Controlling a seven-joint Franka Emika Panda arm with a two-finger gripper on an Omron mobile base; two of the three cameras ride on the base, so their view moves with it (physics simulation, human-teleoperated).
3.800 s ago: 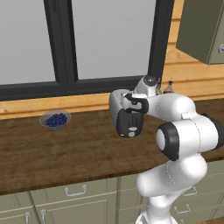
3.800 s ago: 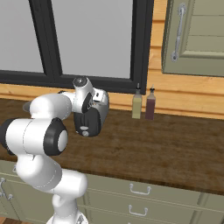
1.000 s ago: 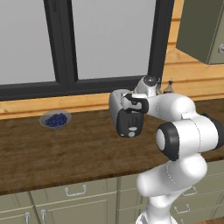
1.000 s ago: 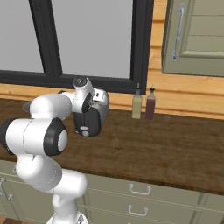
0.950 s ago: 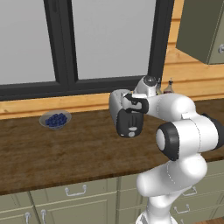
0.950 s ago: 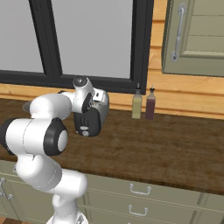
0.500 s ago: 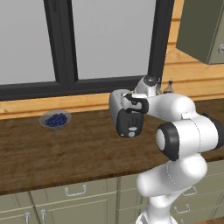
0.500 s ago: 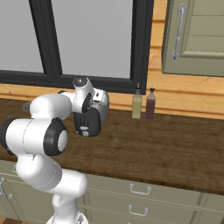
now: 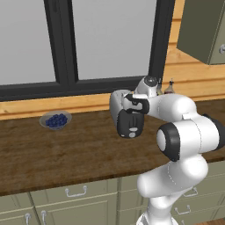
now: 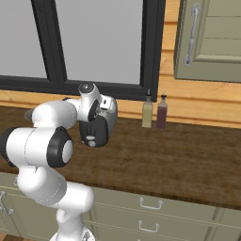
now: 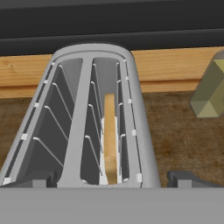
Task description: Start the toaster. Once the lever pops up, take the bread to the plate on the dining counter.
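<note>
Nothing has moved since the earlier frames.
The tool (image 11: 112,178) hangs wide open and empty over the toaster (image 11: 83,118), bread (image 11: 110,140) in its 3 o'clock slot.

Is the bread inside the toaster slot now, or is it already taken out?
Inside. In the hand view the bread stands on edge in the right slot of the toaster, sunk between the wire guides; the left slot is empty.

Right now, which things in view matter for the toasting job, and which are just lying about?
Job: toaster; bread standing in its right-hand slot; gripper, open above it.
Lying about: bowl of blueberries; two bottles by the window; wall cabinet.
</note>
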